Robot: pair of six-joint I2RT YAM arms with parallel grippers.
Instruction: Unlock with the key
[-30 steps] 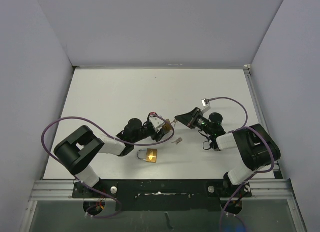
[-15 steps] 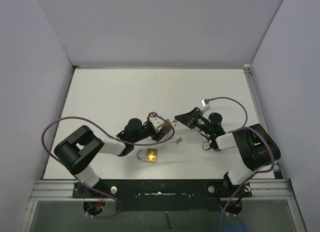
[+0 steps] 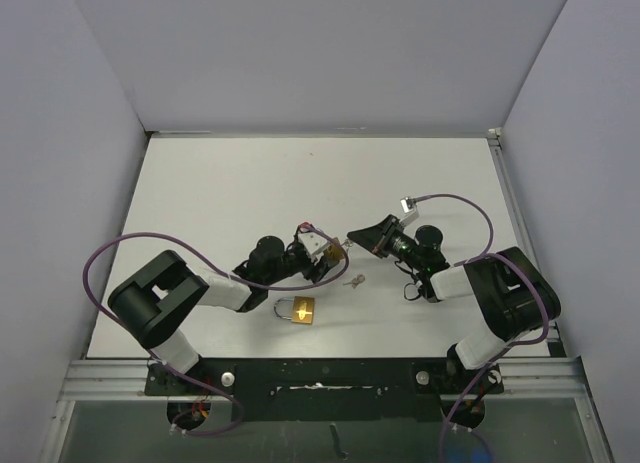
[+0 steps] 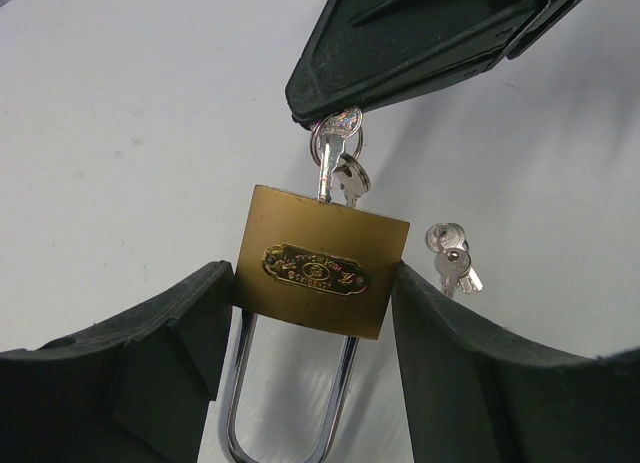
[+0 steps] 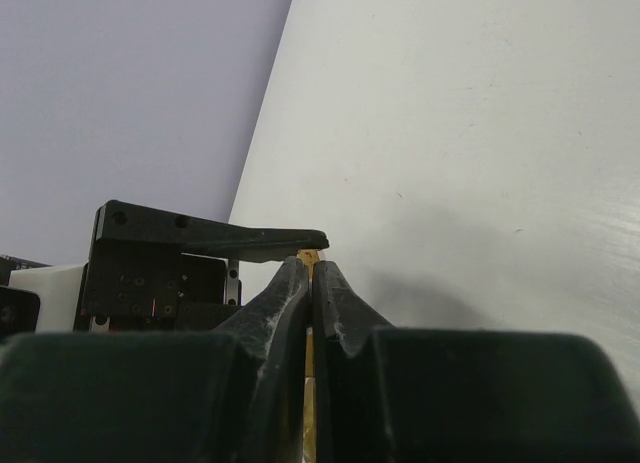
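The brass padlock sits at the centre of the left wrist view, its engraved plate facing the camera. Its steel shackle runs down to the bottom edge, both legs meeting the body. The left gripper clamps the padlock by its two side faces, one black finger on each. A key stands in the top of the body with a second key hanging on the same ring. The right gripper comes in from the upper right of the frame, its fingers pressed together on the key's head.

In the top view this meeting point lies just below the middle of the frame, over a white table. Plain pale grey walls close it in on three sides, and a metal rail runs along the bottom. A purple cable loops off the left arm at the lower left.

The top view alone shows a second padlock, lying flat below the grippers. Loose keys lie between it and the grippers; the left wrist view shows them right of the held lock. The right wrist view shows only a sliver of brass between its closed fingertips; the key itself is hidden there.
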